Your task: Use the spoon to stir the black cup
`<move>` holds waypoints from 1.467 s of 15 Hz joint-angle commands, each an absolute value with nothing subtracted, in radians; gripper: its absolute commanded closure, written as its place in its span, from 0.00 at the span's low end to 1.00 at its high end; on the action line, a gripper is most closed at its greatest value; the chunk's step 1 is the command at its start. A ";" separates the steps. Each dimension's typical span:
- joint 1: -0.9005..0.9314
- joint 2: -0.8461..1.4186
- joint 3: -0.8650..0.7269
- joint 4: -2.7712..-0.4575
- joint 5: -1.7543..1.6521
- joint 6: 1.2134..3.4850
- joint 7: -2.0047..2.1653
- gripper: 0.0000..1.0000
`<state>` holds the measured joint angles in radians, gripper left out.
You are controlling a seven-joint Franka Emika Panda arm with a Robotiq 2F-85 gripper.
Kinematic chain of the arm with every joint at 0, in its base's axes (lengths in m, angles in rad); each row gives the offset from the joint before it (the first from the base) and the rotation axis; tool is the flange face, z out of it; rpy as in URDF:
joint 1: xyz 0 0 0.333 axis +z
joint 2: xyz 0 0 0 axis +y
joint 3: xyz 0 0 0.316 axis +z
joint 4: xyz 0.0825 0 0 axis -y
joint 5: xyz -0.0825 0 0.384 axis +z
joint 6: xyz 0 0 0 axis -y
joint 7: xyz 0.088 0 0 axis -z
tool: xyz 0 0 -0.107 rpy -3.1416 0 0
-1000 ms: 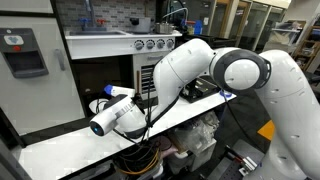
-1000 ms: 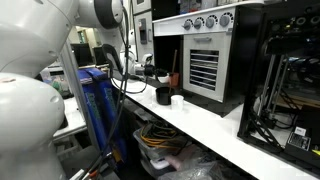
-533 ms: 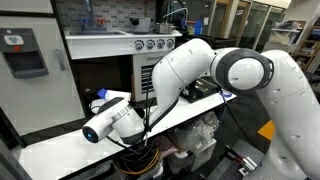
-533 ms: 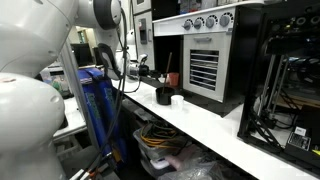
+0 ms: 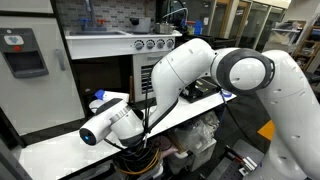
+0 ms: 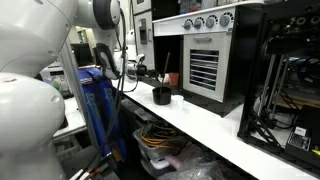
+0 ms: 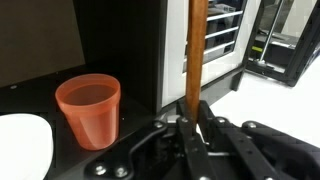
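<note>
In the wrist view my gripper (image 7: 193, 112) is shut on the slender light-brown handle of the spoon (image 7: 197, 50), which rises straight up and out of the top of the frame. The spoon's bowl is out of view. The black cup (image 6: 161, 95) stands on the white counter in an exterior view, in front of the white appliance, with my gripper just left of and above it. The black cup does not show in the wrist view. In the exterior view from behind the arm, the forearm (image 5: 110, 120) hides the gripper and the cup.
A reddish-brown cup (image 7: 88, 108) stands left of the gripper, with a white bowl (image 7: 20, 140) at the frame's lower left. A white oven-like appliance (image 6: 205, 60) with metal racks stands behind them. The white counter (image 6: 215, 128) runs on to the right.
The arm's wrist has shifted a little to the left in the exterior view from behind. The gripper stays shut on the spoon.
</note>
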<state>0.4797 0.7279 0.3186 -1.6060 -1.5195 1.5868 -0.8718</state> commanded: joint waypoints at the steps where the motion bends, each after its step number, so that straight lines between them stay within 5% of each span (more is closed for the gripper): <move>1: 0.466 0.715 0.305 -1.633 -1.517 1.627 -0.874 0.97; 22: 0.448 0.696 0.263 -1.669 -1.546 1.616 -0.872 0.97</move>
